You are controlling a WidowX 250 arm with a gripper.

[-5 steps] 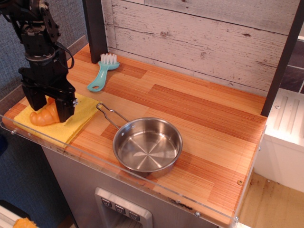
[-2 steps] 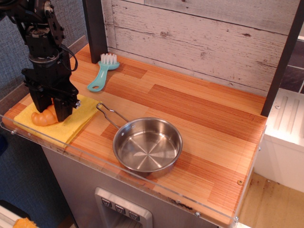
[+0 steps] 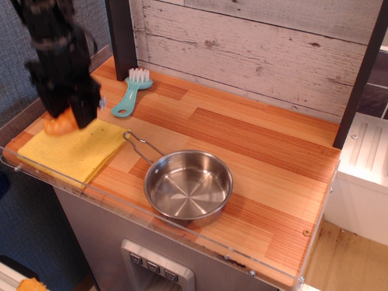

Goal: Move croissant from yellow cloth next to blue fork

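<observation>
A striped wooden table (image 3: 242, 145) stood before a whitewashed plank wall (image 3: 254, 42). It carried one cloth (image 3: 76, 151), one fork (image 3: 129, 92) and one pan (image 3: 188, 184). The blurred gripper (image 3: 65, 115) clamped the single croissant (image 3: 60, 124) above the cloth's 11 o'clock corner, at the fork's 8 o'clock.

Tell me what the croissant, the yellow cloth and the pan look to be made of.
Croissant: likely plastic; smooth, orange-tan, slightly shiny, though motion-blurred in the gripper.
Yellow cloth: soft matte fabric, going by its layered edges and slight waviness.
Pan: polished steel, judging by mirror-like reflections and radial lines inside, with a thin wire handle.
</observation>
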